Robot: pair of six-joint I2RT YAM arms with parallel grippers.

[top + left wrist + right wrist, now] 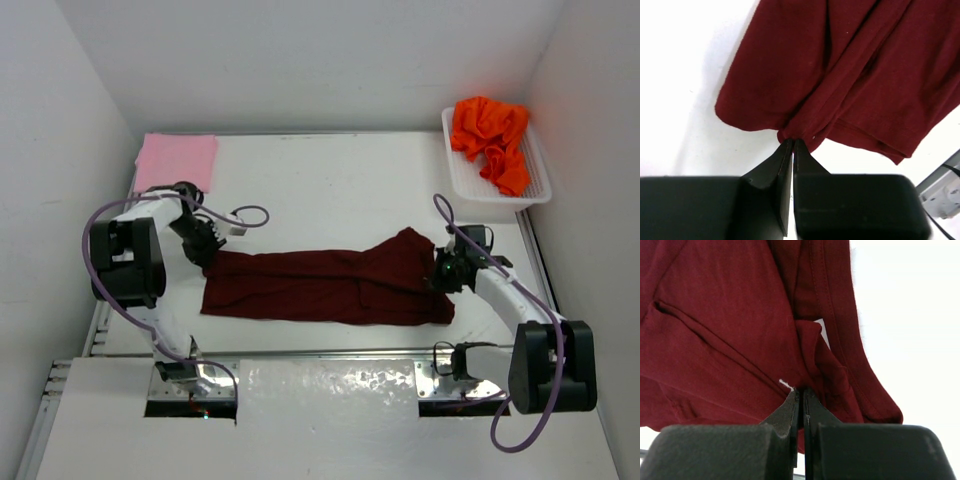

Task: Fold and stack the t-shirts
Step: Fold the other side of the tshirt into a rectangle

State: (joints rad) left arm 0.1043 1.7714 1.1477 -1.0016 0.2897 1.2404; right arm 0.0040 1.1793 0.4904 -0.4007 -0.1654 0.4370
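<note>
White table (330, 180) under both pincers. Maroon t-shirt (320, 285) lies flat on it, a long, loosely folded band spanning from the left pincer to the right pincer, with wrinkles and fold lines along its length.

White lattice basket (541, 192) sits beyond the right pincer at the far-right corner, well apart from it. Orange t-shirt (490, 135) is crumpled inside the basket and spills over its far rim. Pink t-shirt (175, 160) is folded flat beyond the left pincer at the far-left corner, near it but not touching.

Left pincer (207, 250) is at the maroon shirt's left end. In the left wrist view the left pincer (792, 142) has its fingers pressed together, tips nipping the shirt's (840, 75) near edge, and the cloth puckers toward the tips.

Right pincer (440, 275) is at the shirt's right end. In the right wrist view it (801, 391) is closed tight on a bunched fold of the maroon cloth (725, 325), with fabric gathered just above the tips and a small white thread beside them.
</note>
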